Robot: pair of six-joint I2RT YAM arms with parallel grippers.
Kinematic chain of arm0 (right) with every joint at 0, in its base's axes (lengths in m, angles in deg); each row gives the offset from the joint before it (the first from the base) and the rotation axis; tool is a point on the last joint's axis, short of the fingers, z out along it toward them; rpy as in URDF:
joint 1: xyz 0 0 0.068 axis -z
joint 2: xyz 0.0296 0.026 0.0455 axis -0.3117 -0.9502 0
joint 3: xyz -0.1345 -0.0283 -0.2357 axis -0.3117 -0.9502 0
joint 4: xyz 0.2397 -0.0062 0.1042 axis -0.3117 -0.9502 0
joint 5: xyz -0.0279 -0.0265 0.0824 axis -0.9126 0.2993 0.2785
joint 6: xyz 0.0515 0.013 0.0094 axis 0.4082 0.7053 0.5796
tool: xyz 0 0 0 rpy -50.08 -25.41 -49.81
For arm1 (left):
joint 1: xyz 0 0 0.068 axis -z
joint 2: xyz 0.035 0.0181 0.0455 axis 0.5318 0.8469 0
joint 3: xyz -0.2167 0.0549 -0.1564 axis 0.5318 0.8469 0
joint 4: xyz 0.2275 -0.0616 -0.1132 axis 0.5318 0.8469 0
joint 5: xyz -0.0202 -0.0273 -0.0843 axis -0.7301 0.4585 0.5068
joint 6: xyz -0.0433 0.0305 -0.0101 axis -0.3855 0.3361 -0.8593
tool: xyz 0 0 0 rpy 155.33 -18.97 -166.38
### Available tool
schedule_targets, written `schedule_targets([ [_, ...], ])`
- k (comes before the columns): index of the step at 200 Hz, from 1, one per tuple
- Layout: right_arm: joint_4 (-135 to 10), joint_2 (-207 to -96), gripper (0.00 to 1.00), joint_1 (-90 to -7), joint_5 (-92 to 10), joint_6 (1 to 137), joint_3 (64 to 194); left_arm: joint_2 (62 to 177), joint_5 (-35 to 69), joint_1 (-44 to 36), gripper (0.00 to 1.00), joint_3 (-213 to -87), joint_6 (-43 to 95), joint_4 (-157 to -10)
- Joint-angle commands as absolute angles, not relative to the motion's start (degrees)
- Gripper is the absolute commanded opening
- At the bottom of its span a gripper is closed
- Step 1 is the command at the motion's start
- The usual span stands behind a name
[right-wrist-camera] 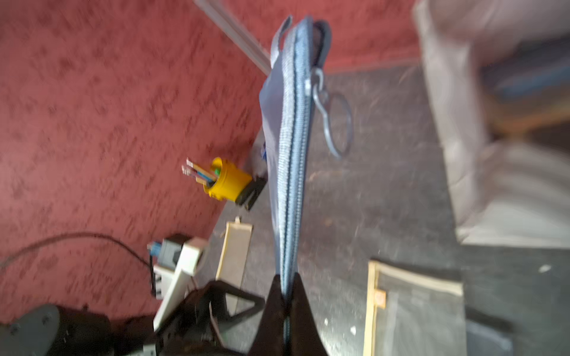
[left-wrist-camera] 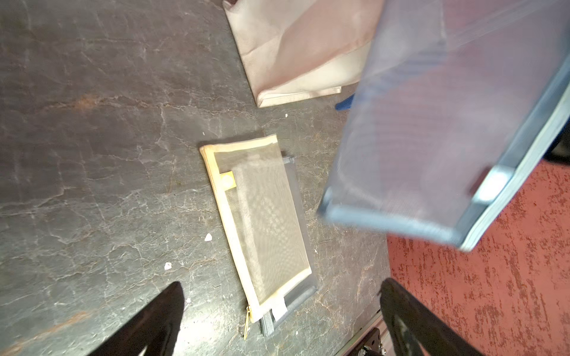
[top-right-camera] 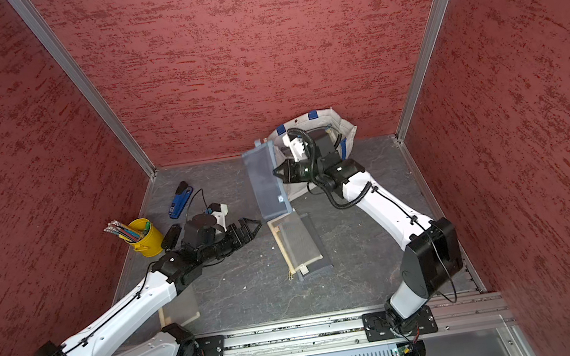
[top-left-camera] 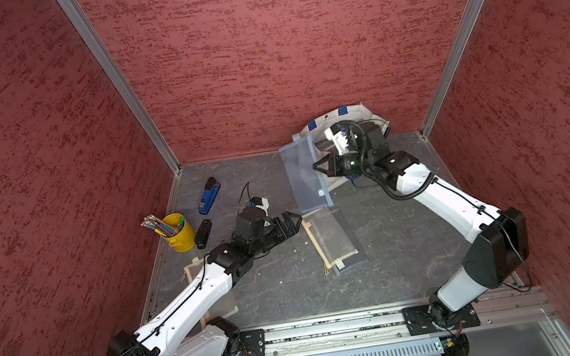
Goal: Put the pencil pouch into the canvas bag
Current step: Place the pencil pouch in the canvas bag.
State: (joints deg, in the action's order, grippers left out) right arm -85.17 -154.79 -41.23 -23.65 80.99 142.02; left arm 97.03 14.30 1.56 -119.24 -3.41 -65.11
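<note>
**Booth:** Where's the pencil pouch at this moment?

**Me:** Off the desk (top-left-camera: 401, 246)! My right fingers (top-left-camera: 317, 166) are clenched on the zipper edge of the blue mesh pencil pouch (top-left-camera: 304, 178). The right wrist view shows that edge pinched between them, with the pull ring dangling free.

**Booth:** And the canvas bag?

**Me:** The canvas bag (top-left-camera: 365, 109) stands at the desk's 1 o'clock, against the back wall, mouth open. The pouch hangs just outside it, on its 9 o'clock side, not in. Whether its top corner touches the rim, I cannot tell.

**Booth:** Your other arm?

**Me:** My left fingers (top-left-camera: 293, 219) are spread wide and hold nothing. They hover near mid-desk, at the 10 o'clock corner of a beige mesh pouch (top-left-camera: 331, 241) that lies flat on a grey pouch (top-left-camera: 358, 258).

**Booth:** Anything else?

**Me:** A yellow bucket (top-left-camera: 181, 236) of pencils at the desk's 9 o'clock edge.
</note>
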Motion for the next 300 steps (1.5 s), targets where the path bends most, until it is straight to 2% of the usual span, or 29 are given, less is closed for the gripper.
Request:
schedule_targets([
  [1,-86.9,-158.0,0.00,-37.3,-31.6,85.6,149.3,96.8,13.2,1.9,0.99,-122.9,2.0,-60.7],
  [35,-85.2,-166.0,0.00,-33.6,-39.3,90.1,160.9,99.5,12.3,5.7,0.99,-130.5,7.1,-57.3],
  [66,-72.3,-167.9,0.00,-30.7,-46.9,103.5,156.1,100.7,11.2,8.9,0.99,-134.2,8.8,-56.4],
  [93,-73.3,-172.5,0.00,-30.7,-52.5,107.5,159.9,99.9,10.5,9.5,0.99,-134.2,8.7,-56.8],
  [119,-70.3,-172.4,0.00,-30.7,-57.7,112.6,155.6,98.4,9.8,9.4,0.99,-133.1,8.6,-56.6],
  [229,-70.8,-171.0,0.00,-32.0,-61.4,118.4,145.8,100.6,10.6,8.1,1.00,-133.4,8.6,-57.4],
  [255,-71.4,-171.0,0.17,-32.5,-61.9,117.3,146.5,101.3,11.1,7.8,0.99,-133.6,8.8,-57.7],
  [284,-72.4,-169.6,0.29,-32.9,-62.1,114.5,146.8,100.9,11.2,7.3,0.99,-132.9,8.8,-57.8],
  [300,-72.9,-168.5,0.41,-32.9,-61.7,113.0,146.5,100.3,11.2,6.8,0.99,-132.0,8.4,-58.3],
])
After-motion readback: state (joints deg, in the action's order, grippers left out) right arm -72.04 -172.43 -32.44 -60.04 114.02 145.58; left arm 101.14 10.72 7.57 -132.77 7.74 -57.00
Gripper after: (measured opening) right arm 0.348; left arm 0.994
